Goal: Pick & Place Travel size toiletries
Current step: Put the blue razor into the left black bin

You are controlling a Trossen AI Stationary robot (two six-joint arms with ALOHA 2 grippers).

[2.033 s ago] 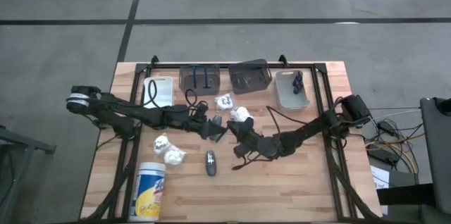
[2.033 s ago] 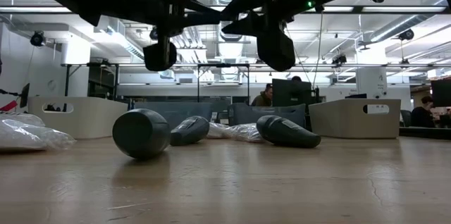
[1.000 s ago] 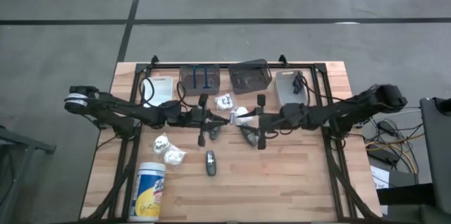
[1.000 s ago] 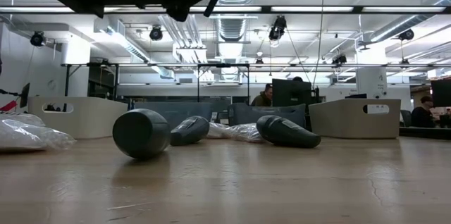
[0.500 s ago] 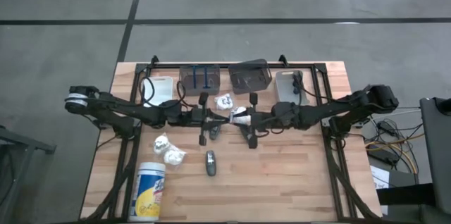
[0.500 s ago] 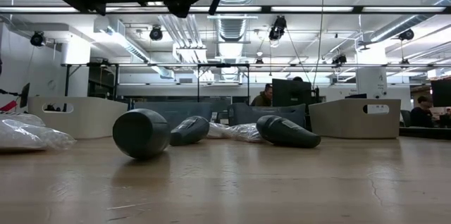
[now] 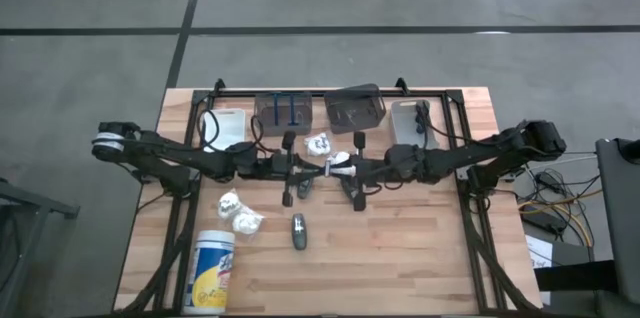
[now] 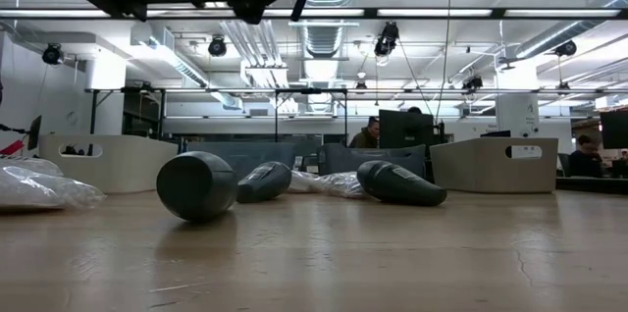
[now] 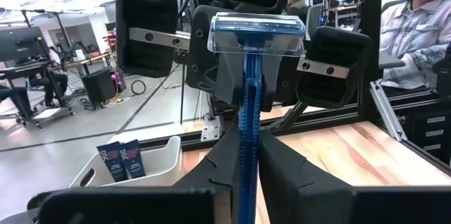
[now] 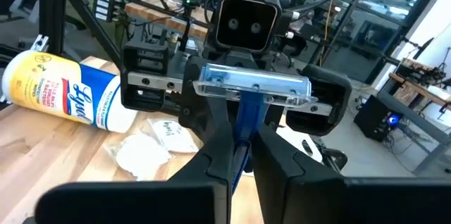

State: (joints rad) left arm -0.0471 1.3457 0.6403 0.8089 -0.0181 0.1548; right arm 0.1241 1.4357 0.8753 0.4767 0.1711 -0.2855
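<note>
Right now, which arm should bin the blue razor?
Left. The left gripper and right gripper both pinch the blue razor, yet the clear bin holding blue sticks lies on the left side.

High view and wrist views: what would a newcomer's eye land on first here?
The blue razor with its clear cap stands out, held up over the middle of the table where the left gripper and right gripper face each other closely. Next come the white canister lying at the table's front left corner and the dark grey tube lying alone just in front of the grippers.
</note>
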